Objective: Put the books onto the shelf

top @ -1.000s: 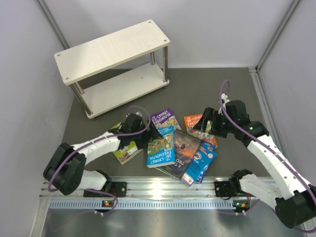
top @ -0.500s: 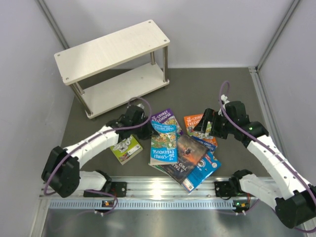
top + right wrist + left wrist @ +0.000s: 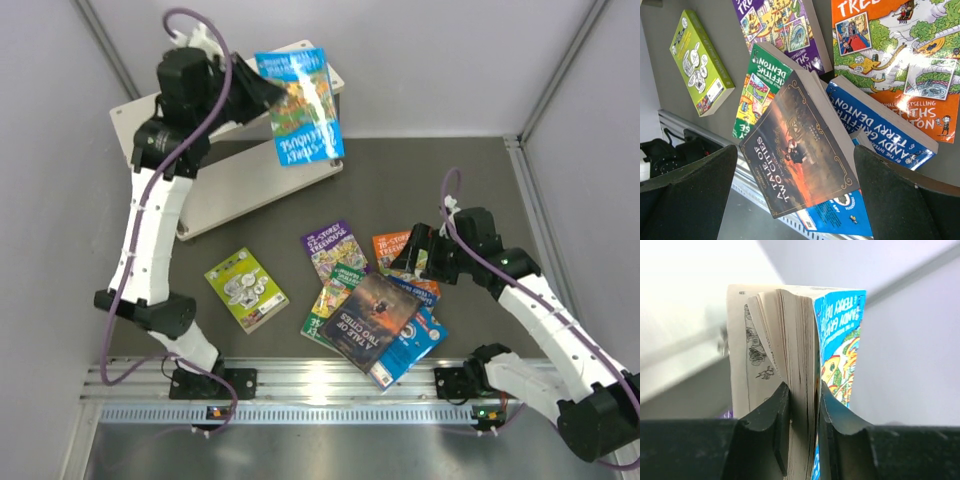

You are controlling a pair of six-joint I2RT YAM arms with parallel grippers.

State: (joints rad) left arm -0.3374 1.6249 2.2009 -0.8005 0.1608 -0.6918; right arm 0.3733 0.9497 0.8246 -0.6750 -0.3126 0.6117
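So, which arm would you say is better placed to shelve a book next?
Left: the left gripper is shut on the blue book, held above the shelf; the right gripper hangs open and empty above the pile.

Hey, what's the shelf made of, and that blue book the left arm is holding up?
The shelf boards look like pale wood or wood-look laminate with a matte finish; which one can't be told. The blue book is paper, as its fanned page edges show, with a shiny printed card cover.
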